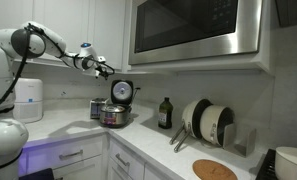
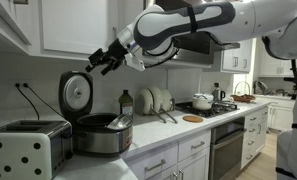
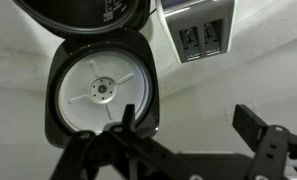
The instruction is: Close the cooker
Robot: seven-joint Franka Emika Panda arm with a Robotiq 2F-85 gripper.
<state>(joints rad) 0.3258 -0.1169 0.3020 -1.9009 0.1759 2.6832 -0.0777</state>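
Cooker sat on the table with its shiny steel pot uncovered and its round lid swung up on the hinge, standing almost upright behind the pot; both exterior views showed it so, and in an exterior view it stood near the back wall under the cupboards. My hand hung in the air above the lid's top edge, apart from it and touching nothing, with my fingers spread wide and nothing between them. In the wrist view the lid faced me, dark rim around a pale inner face with a small hub at its middle, and my hand came in from the bottom edge, one dark finger well off to the side of the lid. A wall outlet showed on the pale wall beside the lid. A boxy silver toaster stood just beside the cooker on the table, and a dark bottle stood near it on the other side. Past the bottle were pale frying pans leaning in a rack and a round wooden board lying flat. A white cylindrical appliance stood on the table well apart from the cooker, and a microwave hung overhead
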